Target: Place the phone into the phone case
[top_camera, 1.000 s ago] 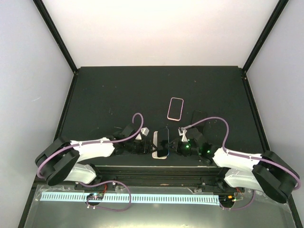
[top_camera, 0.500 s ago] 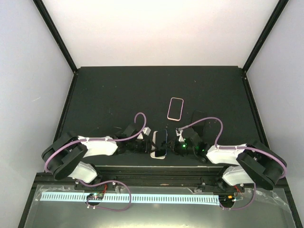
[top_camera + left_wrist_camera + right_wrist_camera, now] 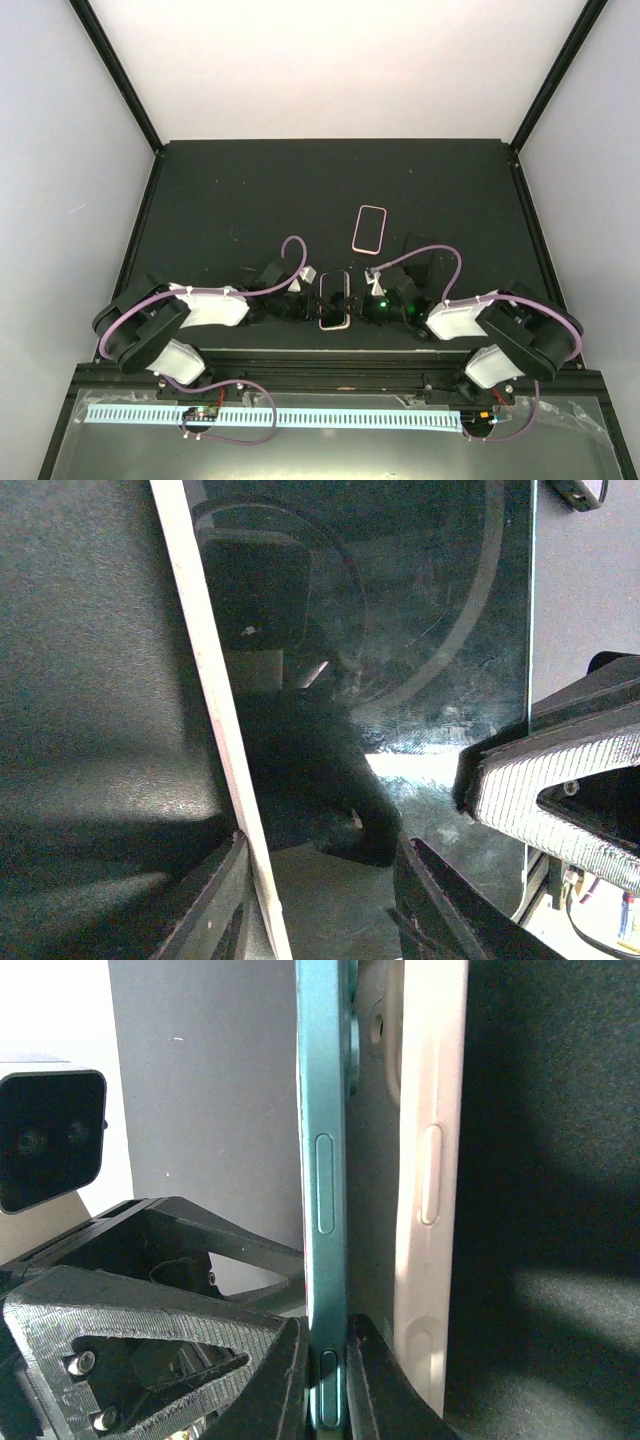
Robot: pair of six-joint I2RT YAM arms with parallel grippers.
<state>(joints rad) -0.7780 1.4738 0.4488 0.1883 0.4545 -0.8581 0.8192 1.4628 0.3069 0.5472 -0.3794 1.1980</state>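
A teal phone (image 3: 335, 293) stands tilted over a white phone case (image 3: 334, 324) near the table's front edge. My right gripper (image 3: 360, 303) is shut on the phone. In the right wrist view its fingers (image 3: 328, 1332) clamp the phone's teal edge (image 3: 325, 1160), and the case's white wall (image 3: 432, 1160) is just beside it with a narrow gap. My left gripper (image 3: 305, 305) is at the case's left side. In the left wrist view its jaws (image 3: 322, 848) are apart and straddle the case's white rim (image 3: 212, 730), with the phone's glossy screen (image 3: 430, 630) beyond.
A second flat dark item with a pink rim (image 3: 370, 228) lies farther back, right of centre. A dark flat item (image 3: 415, 247) lies to its right. The right gripper's ribbed finger (image 3: 560, 790) is close in front of the left gripper.
The phone and case have shifted a little away from the near edge. Both grippers have closed in on them, and the right arm has folded inward.
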